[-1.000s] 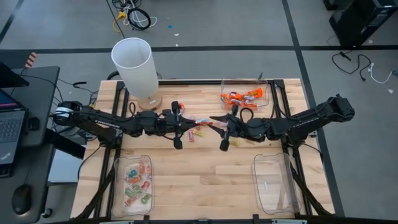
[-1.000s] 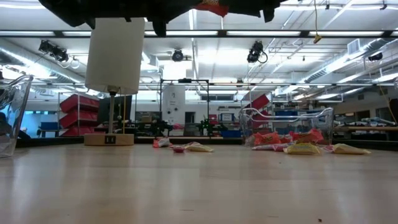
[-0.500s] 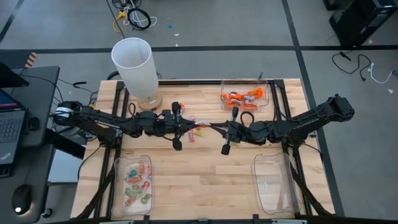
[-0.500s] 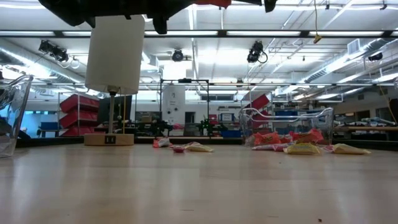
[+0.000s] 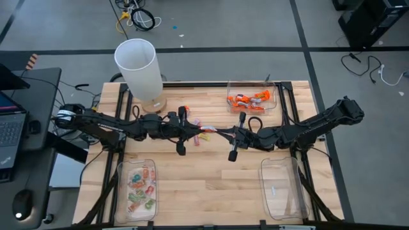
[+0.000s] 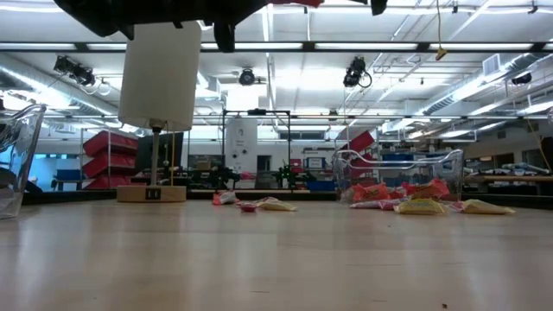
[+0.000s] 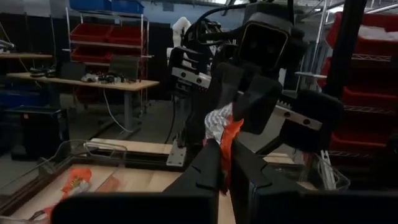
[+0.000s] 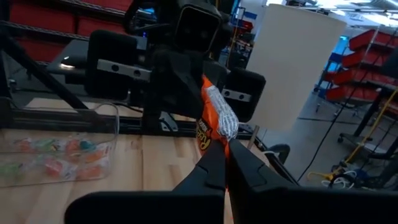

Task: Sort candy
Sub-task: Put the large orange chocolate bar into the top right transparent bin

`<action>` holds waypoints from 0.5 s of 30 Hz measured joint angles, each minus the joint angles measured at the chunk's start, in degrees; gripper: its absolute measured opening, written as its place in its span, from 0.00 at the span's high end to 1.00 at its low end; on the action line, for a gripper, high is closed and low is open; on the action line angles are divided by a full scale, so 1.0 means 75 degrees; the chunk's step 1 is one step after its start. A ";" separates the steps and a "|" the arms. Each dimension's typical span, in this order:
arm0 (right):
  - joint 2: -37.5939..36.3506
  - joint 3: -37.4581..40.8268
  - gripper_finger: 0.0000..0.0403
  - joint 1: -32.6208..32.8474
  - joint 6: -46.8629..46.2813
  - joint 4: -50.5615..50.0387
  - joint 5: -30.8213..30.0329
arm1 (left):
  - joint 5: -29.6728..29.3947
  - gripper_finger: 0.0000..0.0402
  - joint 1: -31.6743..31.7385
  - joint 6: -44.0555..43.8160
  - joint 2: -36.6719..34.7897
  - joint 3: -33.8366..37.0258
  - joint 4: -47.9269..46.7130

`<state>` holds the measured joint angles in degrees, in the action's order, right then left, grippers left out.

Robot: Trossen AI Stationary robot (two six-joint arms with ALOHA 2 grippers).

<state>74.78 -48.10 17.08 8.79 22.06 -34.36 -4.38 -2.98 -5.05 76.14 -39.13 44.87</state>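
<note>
Over the wooden table, the left gripper and right gripper meet mid-air. Both clamp one orange candy stretched between their jaws.

surface: wooden table | on it: three clear trays, lamp base, loose candy

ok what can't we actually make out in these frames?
- Orange candy, low view: cut off by the top edge, as are both grippers holding it.
- Orange candy, high view: too small to read its wrapper between the left gripper and right gripper.
- Wrapper print, right wrist view: creased, mostly unreadable.
</note>
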 joint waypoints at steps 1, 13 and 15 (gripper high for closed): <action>-0.0001 0.0000 1.00 0.0000 -0.0024 -0.0010 -0.0042 | -0.0001 0.94 0.0000 0.0003 0.0000 0.0000 -0.0053; -0.0341 0.0000 1.00 -0.0087 -0.0679 -0.0380 -0.0361 | -0.0006 0.71 0.0000 0.0053 -0.0003 0.0006 -0.0617; -0.0529 0.0000 1.00 -0.0168 -0.0863 -0.0703 -0.0536 | 0.0005 0.69 0.0000 0.0075 -0.0008 0.0006 -0.0802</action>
<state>70.82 -48.10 15.82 2.32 16.80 -38.38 -4.34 -2.98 -4.49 76.08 -39.09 38.85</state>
